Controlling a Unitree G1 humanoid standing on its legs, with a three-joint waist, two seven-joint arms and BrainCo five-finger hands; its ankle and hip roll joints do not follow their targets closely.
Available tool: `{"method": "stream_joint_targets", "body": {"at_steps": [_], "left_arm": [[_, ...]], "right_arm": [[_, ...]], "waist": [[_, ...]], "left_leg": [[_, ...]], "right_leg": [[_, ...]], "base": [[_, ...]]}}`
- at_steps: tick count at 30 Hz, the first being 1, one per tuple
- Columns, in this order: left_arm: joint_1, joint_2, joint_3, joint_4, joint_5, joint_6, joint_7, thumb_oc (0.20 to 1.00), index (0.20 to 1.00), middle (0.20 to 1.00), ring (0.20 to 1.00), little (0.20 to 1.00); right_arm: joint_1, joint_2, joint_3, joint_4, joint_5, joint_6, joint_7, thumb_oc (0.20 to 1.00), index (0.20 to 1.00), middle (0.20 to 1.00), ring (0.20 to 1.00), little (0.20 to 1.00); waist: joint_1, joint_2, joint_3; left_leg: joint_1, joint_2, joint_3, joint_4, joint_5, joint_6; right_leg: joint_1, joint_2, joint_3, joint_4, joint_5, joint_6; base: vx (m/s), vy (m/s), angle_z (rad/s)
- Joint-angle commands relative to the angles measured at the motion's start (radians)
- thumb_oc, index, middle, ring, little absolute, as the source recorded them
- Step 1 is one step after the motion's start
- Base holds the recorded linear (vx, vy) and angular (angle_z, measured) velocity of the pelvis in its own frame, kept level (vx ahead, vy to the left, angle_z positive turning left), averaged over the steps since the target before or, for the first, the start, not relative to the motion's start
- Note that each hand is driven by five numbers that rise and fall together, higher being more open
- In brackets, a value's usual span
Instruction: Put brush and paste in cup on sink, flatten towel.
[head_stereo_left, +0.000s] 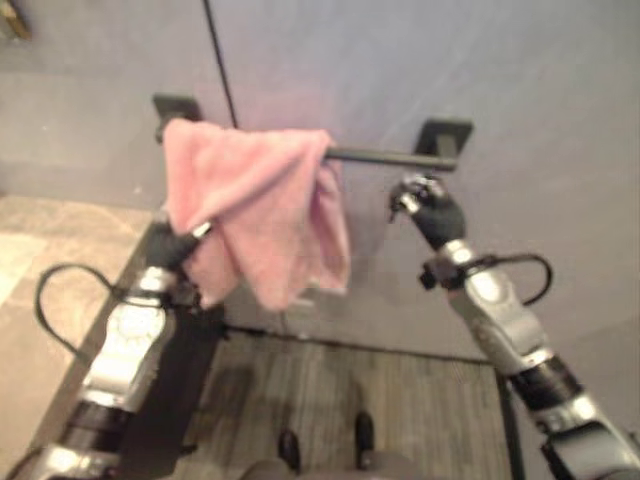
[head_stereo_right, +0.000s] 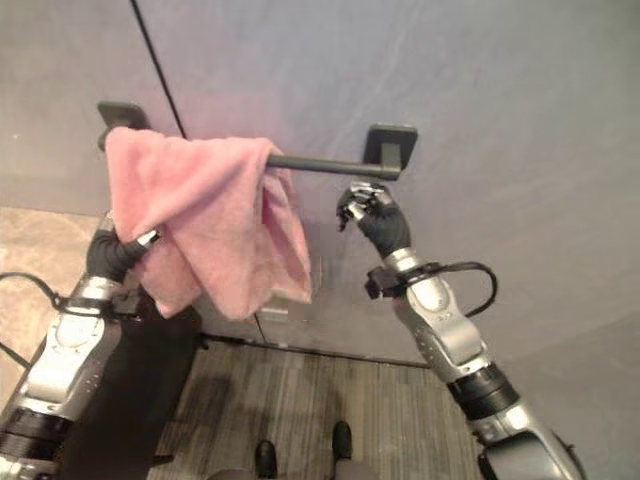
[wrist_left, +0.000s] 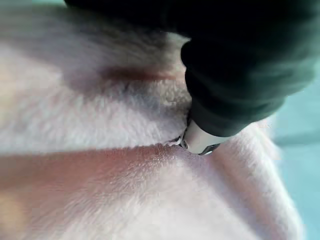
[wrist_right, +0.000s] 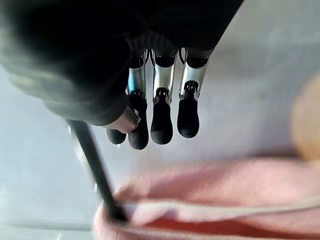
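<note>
On the dark wall rail (head_stereo_right: 320, 164) a pink towel (head_stereo_right: 205, 215) hangs bunched at the left end, its right half bare; the left hand (head_stereo_right: 125, 248) is buried in the towel's lower folds, fingers hidden, grip unreadable; the right hand (head_stereo_right: 368, 212) hovers just under the bare rail, fingers curled, holding nothing.
</note>
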Motion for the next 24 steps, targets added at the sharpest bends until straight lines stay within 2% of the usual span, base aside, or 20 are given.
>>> {"method": "stream_joint_targets", "body": {"at_steps": [1, 2, 3, 6, 7, 8, 9, 10, 11, 13, 18, 21, 24], "left_arm": [[-0.057, 0.068, 0.033, -0.037, -0.020, -0.068, 0.024, 0.200, 0.200, 0.200, 0.200, 0.200], [-0.057, 0.070, 0.027, -0.031, -0.001, -0.062, 0.018, 0.200, 0.200, 0.200, 0.200, 0.200], [-0.070, 0.100, 0.017, -0.045, 0.075, -0.063, 0.014, 0.200, 0.200, 0.200, 0.200, 0.200], [-0.058, 0.074, 0.017, -0.045, 0.018, -0.066, 0.013, 0.200, 0.200, 0.200, 0.200, 0.200], [-0.058, 0.073, 0.017, -0.045, 0.026, -0.064, 0.014, 0.200, 0.200, 0.200, 0.200, 0.200], [-0.062, 0.084, 0.008, -0.044, 0.051, -0.060, 0.010, 0.200, 0.200, 0.200, 0.200, 0.200], [-0.067, 0.093, 0.001, -0.045, 0.066, -0.057, 0.011, 0.316, 0.316, 0.316, 0.316, 0.316], [-0.071, 0.094, -0.004, -0.051, 0.063, -0.059, 0.008, 0.573, 0.573, 0.573, 0.573, 0.573], [-0.075, 0.088, -0.010, -0.048, 0.056, -0.058, 0.009, 0.592, 0.592, 0.592, 0.592, 0.592], [-0.084, 0.086, -0.019, -0.046, 0.050, -0.056, 0.007, 1.000, 1.000, 1.000, 1.000, 1.000], [-0.101, 0.099, -0.034, -0.051, 0.054, -0.058, 0.003, 1.000, 1.000, 1.000, 1.000, 1.000], [-0.103, 0.087, -0.043, -0.052, 0.003, -0.060, -0.008, 1.000, 1.000, 1.000, 1.000, 1.000], [-0.115, 0.111, -0.050, -0.058, 0.005, -0.063, -0.016, 1.000, 1.000, 1.000, 1.000, 1.000]], "right_arm": [[-0.080, -0.013, -0.052, -0.072, -0.124, -0.057, -0.040, 0.200, 0.200, 0.200, 0.200, 0.200], [-0.076, -0.015, -0.051, -0.055, -0.147, -0.051, -0.051, 0.200, 0.200, 0.200, 0.200, 0.200], [-0.082, -0.012, -0.046, -0.052, -0.118, -0.055, -0.041, 0.200, 0.200, 0.200, 0.200, 0.200], [-0.083, 0.014, -0.036, -0.056, -0.072, -0.068, -0.025, 0.200, 0.200, 0.200, 0.200, 0.200], [-0.082, 0.016, -0.033, -0.049, -0.069, -0.066, -0.020, 0.451, 0.451, 0.451, 0.451, 0.451], [-0.084, 0.019, -0.017, -0.043, -0.059, -0.058, -0.007, 1.000, 1.000, 1.000, 1.000, 1.000], [-0.090, 0.015, -0.002, -0.035, -0.061, -0.045, -0.007, 1.000, 1.000, 1.000, 1.000, 1.000], [-0.097, 0.009, 0.018, -0.044, -0.047, -0.038, 0.011, 1.000, 1.000, 1.000, 1.000, 1.000], [-0.103, 0.005, 0.033, -0.040, -0.049, -0.033, 0.020, 1.000, 1.000, 1.000, 1.000, 1.000], [-0.122, -0.009, 0.059, -0.043, -0.049, -0.025, 0.035, 1.000, 1.000, 1.000, 1.000, 1.000], [-0.166, -0.017, 0.103, -0.020, -0.008, -0.028, 0.058, 1.000, 1.000, 1.000, 1.000, 1.000], [-0.190, -0.014, 0.132, -0.019, 0.039, -0.028, 0.079, 1.000, 1.000, 1.000, 1.000, 1.000], [-0.234, -0.020, 0.165, -0.011, 0.074, -0.024, 0.093, 1.000, 1.000, 1.000, 1.000, 1.000]], "waist": [[0.004, 0.002, -0.023], [0.003, 0.004, -0.023], [0.002, 0.004, -0.022], [0.005, 0.004, -0.022], [0.006, 0.004, -0.021], [0.008, 0.004, -0.021], [0.009, 0.005, -0.021], [0.011, 0.005, -0.021], [0.013, 0.004, -0.021], [0.016, 0.006, -0.019], [0.022, 0.008, -0.018], [0.025, 0.008, -0.018], [0.027, 0.007, -0.020]], "left_leg": [[-0.005, -0.034, 0.002, 0.013, -0.114, 0.070], [-0.006, -0.034, 0.002, 0.013, -0.114, 0.069], [-0.006, -0.034, 0.003, 0.013, -0.113, 0.068], [-0.006, -0.033, 0.002, 0.013, -0.113, 0.069], [-0.005, -0.033, 0.002, 0.013, -0.113, 0.068], [-0.004, -0.033, 0.003, 0.013, -0.113, 0.068], [-0.004, -0.033, 0.004, 0.013, -0.112, 0.067], [-0.003, -0.033, 0.003, 0.013, -0.112, 0.067], [-0.002, -0.033, 0.002, 0.013, -0.112, 0.067], [-0.003, -0.034, 0.000, 0.013, -0.110, 0.066], [-0.003, -0.036, -0.005, 0.013, -0.108, 0.067], [-0.004, -0.038, -0.008, 0.013, -0.108, 0.067], [-0.001, -0.038, -0.008, 0.013, -0.109, 0.067]], "right_leg": [[0.094, -0.057, -0.041, 0.004, -0.109, 0.054], [0.093, -0.057, -0.041, 0.004, -0.109, 0.054], [0.092, -0.056, -0.038, 0.004, -0.109, 0.053], [0.094, -0.057, -0.041, 0.004, -0.110, 0.052], [0.094, -0.057, -0.041, 0.004, -0.110, 0.052], [0.094, -0.057, -0.039, 0.004, -0.110, 0.051], [0.095, -0.057, -0.040, 0.004, -0.109, 0.051], [0.096, -0.057, -0.040, 0.004, -0.110, 0.051], [0.097, -0.057, -0.042, 0.004, -0.109, 0.050], [0.099, -0.057, -0.045, 0.004, -0.110, 0.050], [0.101, -0.059, -0.050, 0.004, -0.108, 0.050], [0.101, -0.062, -0.053, 0.004, -0.107, 0.051], [0.105, -0.062, -0.057, 0.004, -0.106, 0.051]], "base": [[-0.01, -0.016, -0.09], [-0.02, -0.012, -0.04], [-0.02, -0.009, -0.04], [0.00, 0.000, 0.00], [0.00, 0.000, 0.00], [0.00, 0.000, 0.00], [0.00, 0.000, 0.00], [0.00, 0.000, 0.00], [0.00, 0.000, 0.00], [0.00, 0.000, 0.00], [0.00, 0.000, 0.01], [0.00, 0.000, 0.00], [0.00, 0.000, 0.00]]}}
